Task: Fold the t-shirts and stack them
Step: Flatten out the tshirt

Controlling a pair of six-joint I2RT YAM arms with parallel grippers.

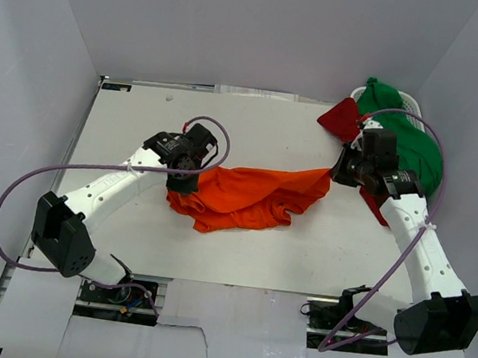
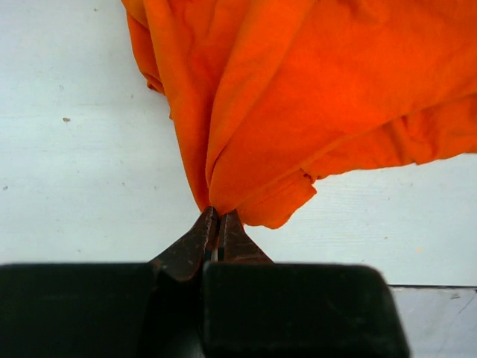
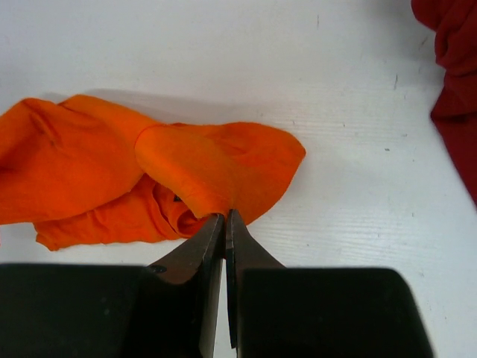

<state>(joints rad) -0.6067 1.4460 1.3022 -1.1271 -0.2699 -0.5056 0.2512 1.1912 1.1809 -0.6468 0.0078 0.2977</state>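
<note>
Your black gripper fingers (image 2: 190,246) sit closest to the wrist cameras, and both pairs are pinched on cloth. Your left gripper (image 2: 218,214) has its fingers pressed almost together on a gathered fold of the bright orange cotton t-shirt (image 2: 320,97). The fabric fans up and away from the tips in long creases over the white table (image 2: 74,149). Your right gripper (image 3: 225,216) is closed the same way. Its narrow tips nip a rounded flap at the opposite end of the same orange garment, which lies bunched to the left in that view.

From the overhead camera you can see the orange shirt stretched between the two grippers near the middle of the table, crumpled rather than flat. The left gripper is at its left end and the right gripper at its far-right corner. Most of the cloth lies on the tabletop, spreading towards the near edge.

At the far right you have the dark red t-shirt (image 1: 341,117), with one corner poking out just beside the right wrist and another strip showing under the right forearm. Your green t-shirt (image 1: 413,144) is heaped in the far right corner, touching the red one, with a white slotted basket rim (image 1: 408,99) behind it. Neither is folded. You can also see purple cables (image 1: 39,176) looping off each arm.
</note>
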